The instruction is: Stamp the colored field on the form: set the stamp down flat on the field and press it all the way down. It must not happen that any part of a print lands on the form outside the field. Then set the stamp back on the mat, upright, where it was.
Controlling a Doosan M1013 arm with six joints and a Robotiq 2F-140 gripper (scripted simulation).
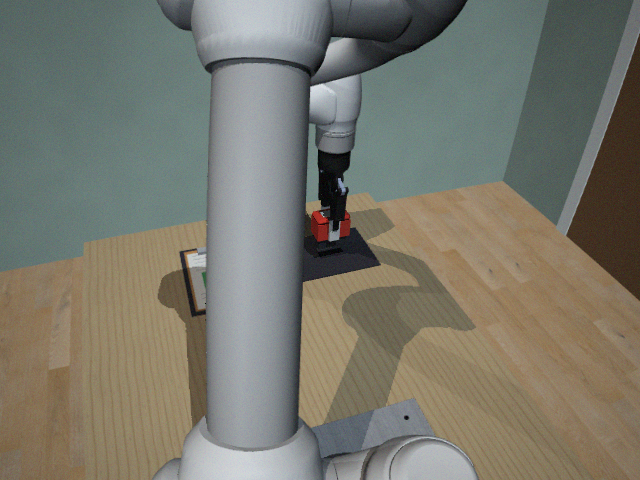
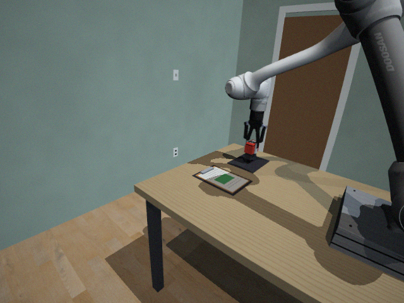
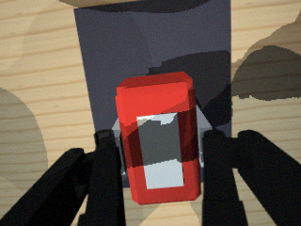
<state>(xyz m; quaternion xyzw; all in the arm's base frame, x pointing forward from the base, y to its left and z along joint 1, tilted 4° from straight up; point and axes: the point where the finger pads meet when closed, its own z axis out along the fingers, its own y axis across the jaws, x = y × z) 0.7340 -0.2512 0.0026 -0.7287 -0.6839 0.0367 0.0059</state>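
My gripper (image 1: 333, 227) is shut on the red stamp (image 1: 327, 225), which stands upright. The stamp has a red body with a pale label on top, seen in the wrist view (image 3: 158, 143) between my black fingers. It is over the dark mat (image 1: 338, 256), and its dark base is at or just above the mat; I cannot tell if it touches. In the exterior view the stamp (image 2: 250, 147) and mat (image 2: 248, 162) are at the table's far side. The form on a clipboard (image 2: 223, 179) with a green field (image 2: 224, 178) lies apart from the mat, toward the table's front edge.
My own arm column (image 1: 253, 248) hides most of the clipboard (image 1: 195, 281) in the top view. The grey robot base plate (image 2: 365, 225) sits at the near right of the wooden table. A door is behind the table.
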